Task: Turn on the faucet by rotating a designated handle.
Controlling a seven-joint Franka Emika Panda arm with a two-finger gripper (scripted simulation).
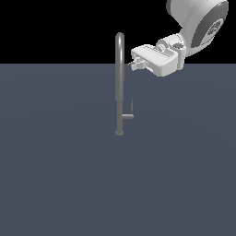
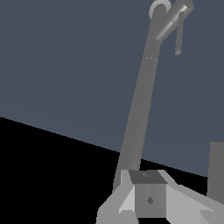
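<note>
The faucet (image 1: 120,83) is a tall slim grey pipe with an arched top, standing on a small round base on the dark floor. Its handle (image 1: 128,116) is a short stub low on the pipe's right in the exterior view, with a thin needle lever (image 1: 132,106) pointing up. My gripper (image 1: 134,63) is closed and empty. It hovers just right of the pipe's upper part in the exterior view, well above the handle. In the wrist view the pipe (image 2: 140,109) runs away from my fingers (image 2: 148,197) to the handle (image 2: 168,24) and lever (image 2: 178,41).
A flat dark blue-grey floor (image 1: 55,175) spreads all around the faucet. My arm's white links (image 1: 198,23) come in from the exterior view's upper right.
</note>
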